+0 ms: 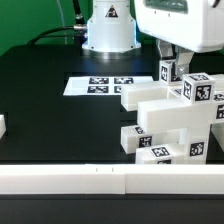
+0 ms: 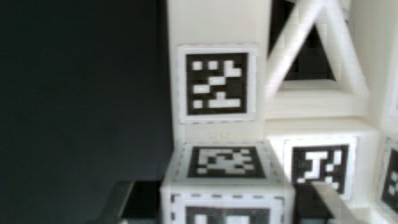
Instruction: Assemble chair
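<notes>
The partly built chair is a stack of chunky white blocks with black-and-white tags, standing at the exterior view's right. My gripper comes down onto its top and is shut on a small white tagged chair piece. That piece stands beside another tagged block. In the wrist view the held piece fills the gap between the dark fingers of the gripper. Beyond it a tall white part with a large tag rises, and next to that is a white frame with a triangular opening.
The marker board lies flat on the black table in front of the robot base. A loose white piece shows at the exterior view's left edge. A long white rail runs along the table's front.
</notes>
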